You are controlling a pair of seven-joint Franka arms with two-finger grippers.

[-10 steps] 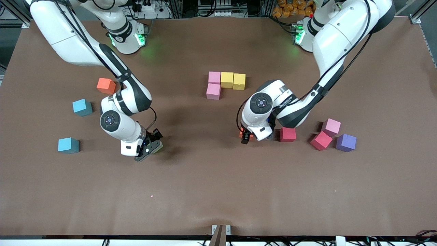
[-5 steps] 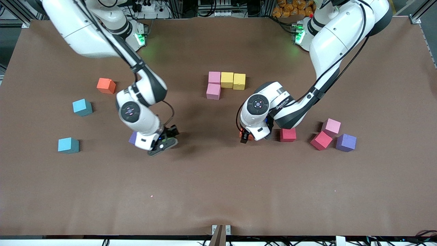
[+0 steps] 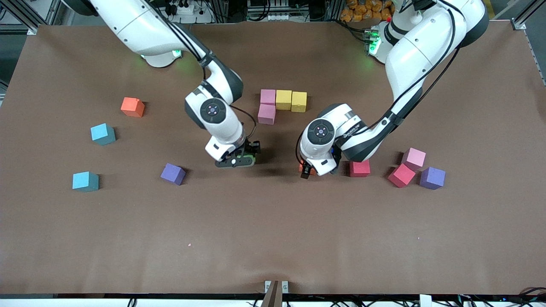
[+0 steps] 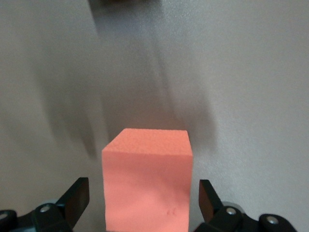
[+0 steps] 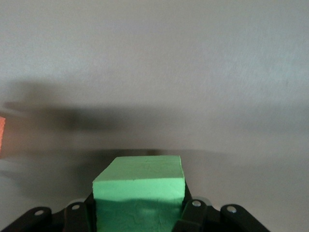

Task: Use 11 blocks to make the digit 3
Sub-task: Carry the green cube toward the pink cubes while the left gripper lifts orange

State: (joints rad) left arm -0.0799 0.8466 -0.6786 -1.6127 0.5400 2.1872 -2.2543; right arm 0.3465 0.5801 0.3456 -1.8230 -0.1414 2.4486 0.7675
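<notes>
My right gripper [image 3: 239, 162] [image 5: 140, 215] is shut on a green block [image 5: 139, 186], low over the table's middle. My left gripper [image 3: 307, 171] [image 4: 143, 203] stands open astride an orange block [image 4: 147, 179] [image 3: 309, 170] on the table, with a gap on each side of it. Of the digit 3 I see four joined blocks: a pink one [image 3: 268, 97] and two yellow ones [image 3: 283, 99] [image 3: 299, 101] in a row, with another pink one [image 3: 266, 114] against the first, nearer the camera.
Loose blocks toward the right arm's end: orange [image 3: 132, 107], two cyan [image 3: 103, 134] [image 3: 85, 181], purple [image 3: 172, 173]. Toward the left arm's end: red [image 3: 359, 168] beside the left gripper, then red [image 3: 401, 175], pink [image 3: 414, 158], purple [image 3: 432, 178].
The right arm has carried the green block from near the cyan blocks toward the table's middle, uncovering a purple block. The left gripper has stayed open around the orange block.
</notes>
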